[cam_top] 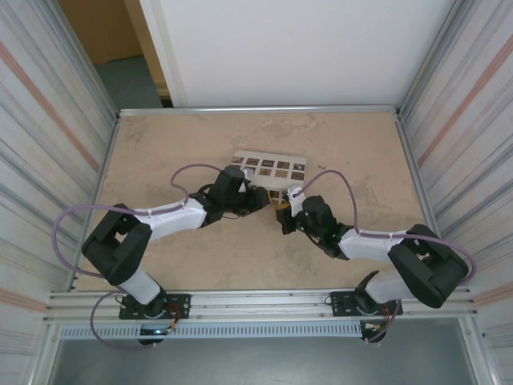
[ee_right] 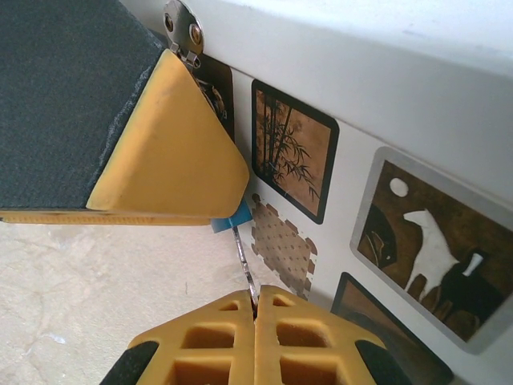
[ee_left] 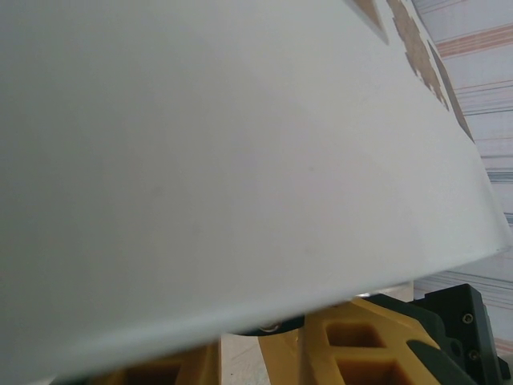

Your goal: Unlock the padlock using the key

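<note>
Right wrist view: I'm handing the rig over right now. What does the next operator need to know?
Right gripper is shut on the key, its thin shaft pointing at a blue piece beside the white picture box.
Left gripper is at the box's hasp; open or shut unclear.
Done: key grasped, held at the lock area.
Left: seat key in padlock, turn, free the shackle; insertion not confirmed.

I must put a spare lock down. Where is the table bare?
Bare: far strip between the picture box and back rail; the near middle between left arm and right arm. Crowded where left gripper and right gripper meet.
</note>
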